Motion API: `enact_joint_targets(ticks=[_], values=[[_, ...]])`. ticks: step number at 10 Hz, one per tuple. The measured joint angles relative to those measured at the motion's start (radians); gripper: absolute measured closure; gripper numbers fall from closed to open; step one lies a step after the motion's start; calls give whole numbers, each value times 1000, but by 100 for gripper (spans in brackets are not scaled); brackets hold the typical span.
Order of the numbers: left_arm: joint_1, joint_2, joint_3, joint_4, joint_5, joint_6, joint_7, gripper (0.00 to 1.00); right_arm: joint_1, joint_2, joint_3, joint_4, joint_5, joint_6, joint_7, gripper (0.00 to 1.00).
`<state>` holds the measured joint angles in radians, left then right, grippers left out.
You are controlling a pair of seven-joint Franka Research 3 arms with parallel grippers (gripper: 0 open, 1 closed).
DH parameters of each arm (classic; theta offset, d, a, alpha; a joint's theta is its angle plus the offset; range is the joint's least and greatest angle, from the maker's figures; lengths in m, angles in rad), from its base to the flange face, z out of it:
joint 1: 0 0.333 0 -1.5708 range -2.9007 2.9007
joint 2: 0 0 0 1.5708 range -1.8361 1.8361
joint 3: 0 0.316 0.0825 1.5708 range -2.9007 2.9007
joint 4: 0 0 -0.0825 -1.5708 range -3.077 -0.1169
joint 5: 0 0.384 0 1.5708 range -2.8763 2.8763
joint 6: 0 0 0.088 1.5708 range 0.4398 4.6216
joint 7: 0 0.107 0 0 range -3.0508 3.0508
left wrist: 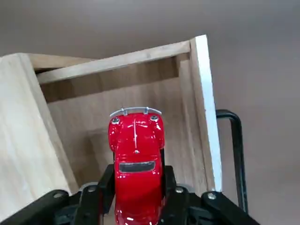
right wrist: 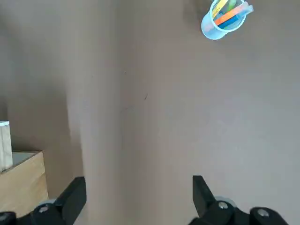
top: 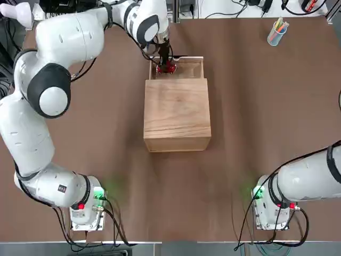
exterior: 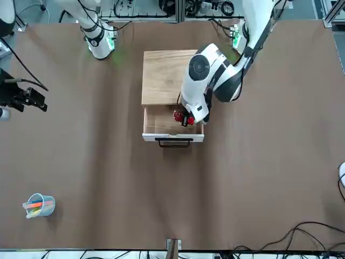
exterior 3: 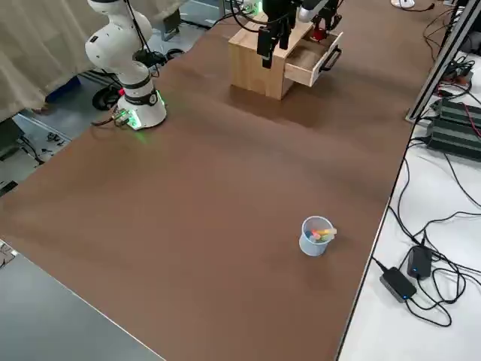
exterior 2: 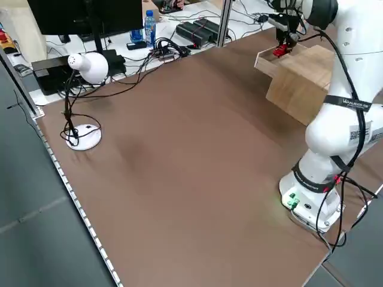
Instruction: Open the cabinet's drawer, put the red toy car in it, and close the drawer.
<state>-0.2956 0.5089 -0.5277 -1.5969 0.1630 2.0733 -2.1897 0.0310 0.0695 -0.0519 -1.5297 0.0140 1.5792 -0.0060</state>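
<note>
Red and glossy, the toy car (left wrist: 137, 168) is gripped between the fingers of the left gripper (left wrist: 138, 180), part-way open around its sides, over the open drawer (exterior: 167, 137) at the far side of the cabinet (top: 177, 109). And it's a poised moment, the drawer pulled out away from the robot, its black handle (exterior: 174, 144) facing the far edge of the table! The right gripper (right wrist: 139, 199) stands wide open with nothing in it, away to the right, its cup of pens (top: 276, 33) neighbour sitting at the far right of the table. The step in hand looks like the drop-off, the opening done and the closing to come. What could spoil it? Let go too high and those smooth wheels could send the car rolling or tipping against a drawer wall. Drift toward the near side and the car or the fingers could knock the cabinet's top edge; drift left or right and a side wall gets it. A lopsided release might leave the car clinging to one finger and lift it out again. And then the push: if the arm isn't clear of the drawer first, it gets pinched, and a light cabinet could slide nearer instead of the drawer shutting.
</note>
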Motion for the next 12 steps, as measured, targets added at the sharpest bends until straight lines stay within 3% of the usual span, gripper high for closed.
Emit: enact_joint_targets(ticks=[9, 12], values=[[-41, 115, 23, 74, 27, 0, -60, 54, 0, 0, 2, 0, 0, 3, 1, 0], [-44, 114, 22, 92, 29, -12, -60, 13, 0, 0, 3, 0, 0, 4, 1, 0]])
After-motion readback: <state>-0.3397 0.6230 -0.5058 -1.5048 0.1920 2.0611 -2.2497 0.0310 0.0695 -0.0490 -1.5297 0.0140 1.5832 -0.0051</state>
